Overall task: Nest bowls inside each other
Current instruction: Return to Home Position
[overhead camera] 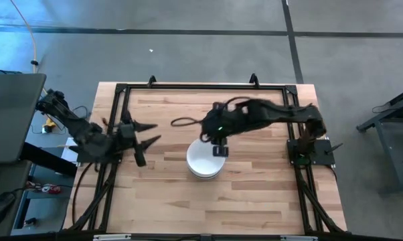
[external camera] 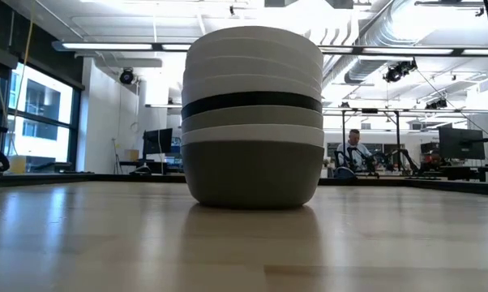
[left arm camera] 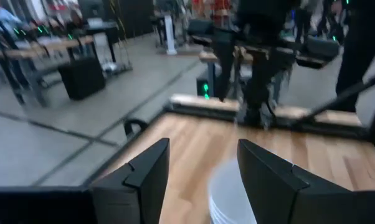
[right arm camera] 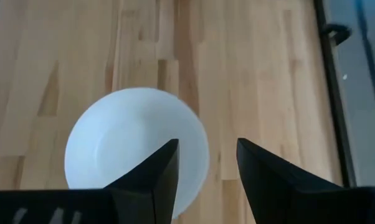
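We see the bowls nested into one stack [overhead camera: 203, 163] near the middle of the wooden table [overhead camera: 255, 197], well apart from its edges. From table height the stack stands upright: the darker grey bowl [external camera: 252, 174] sits at the bottom on the wood, two pale rims show above it, then the thin dark band of the black bowl [external camera: 252, 104], and several white rims rise above that to the top white bowl [external camera: 252, 40]. We cannot tell the light grey rim from the white ones with any certainty. The right gripper [overhead camera: 219, 148] hovers over the stack's far right edge, and its own camera looks down past its fingers [right arm camera: 156, 177] into the hollow of the top bowl; the fingers are spread apart and hold nothing, clear of the rim. The left gripper [overhead camera: 150, 137] hangs over the left part of the table, pointing toward the stack but well apart from it, its claw likewise released and empty. Beyond the table, in the room behind, a person [external camera: 354, 148] is near some benches and equipment.
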### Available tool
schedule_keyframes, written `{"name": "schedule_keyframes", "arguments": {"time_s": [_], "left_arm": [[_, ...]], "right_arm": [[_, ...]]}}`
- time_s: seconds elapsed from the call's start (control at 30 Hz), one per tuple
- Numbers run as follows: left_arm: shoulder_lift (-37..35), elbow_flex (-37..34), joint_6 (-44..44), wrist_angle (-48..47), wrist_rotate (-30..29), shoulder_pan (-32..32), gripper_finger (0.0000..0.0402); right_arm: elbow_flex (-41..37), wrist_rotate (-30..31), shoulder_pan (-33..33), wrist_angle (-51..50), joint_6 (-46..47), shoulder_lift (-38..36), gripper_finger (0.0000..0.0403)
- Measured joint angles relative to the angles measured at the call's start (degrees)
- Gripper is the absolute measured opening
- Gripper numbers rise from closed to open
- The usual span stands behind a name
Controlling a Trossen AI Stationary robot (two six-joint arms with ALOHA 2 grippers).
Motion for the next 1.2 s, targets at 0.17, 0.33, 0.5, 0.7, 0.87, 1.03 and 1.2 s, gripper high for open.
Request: {"name": "schedule_keyframes", "arguments": {"time_s": [0.17, 0.33, 0.5, 0.7, 0.87, 1.03, 1.2], "left_arm": [[-6.41, 0.00, 9.35, 3.65, -0.88, 1.12, 0.0177], [-11.39, 0.00, 19.53, 8.14, -0.81, 3.38, 0.0177], [-14.90, 0.00, 29.10, 11.70, 0.25, 7.76, 0.0177], [-18.45, 0.00, 34.76, 14.25, 8.31, 17.76, 0.0177], [-20.46, 0.00, 33.62, 14.18, 17.45, 27.08, 0.0177], [-20.45, 0.00, 27.65, 8.12, 26.74, 34.14, 0.0177], [-20.12, -0.02, 23.29, 2.18, 32.36, 40.65, 0.0177]], "right_arm": [[-0.04, 1.38, -1.35, 0.02, -0.40, -5.67, 0.0154], [-0.04, 5.35, -1.90, -0.02, -0.64, -10.34, 0.0154], [-0.04, 10.90, -1.84, 0.04, -2.85, -14.71, 0.0154], [-0.04, 15.71, -3.90, 2.35, -7.61, -19.77, 0.0154], [-0.04, 15.29, -7.19, 5.14, -9.63, -23.22, 0.0154], [-0.04, 12.47, -9.49, 5.27, -11.07, -24.84, 0.0154], [-0.09, 11.50, -11.55, 5.00, -14.40, -26.25, 0.0154]]}}
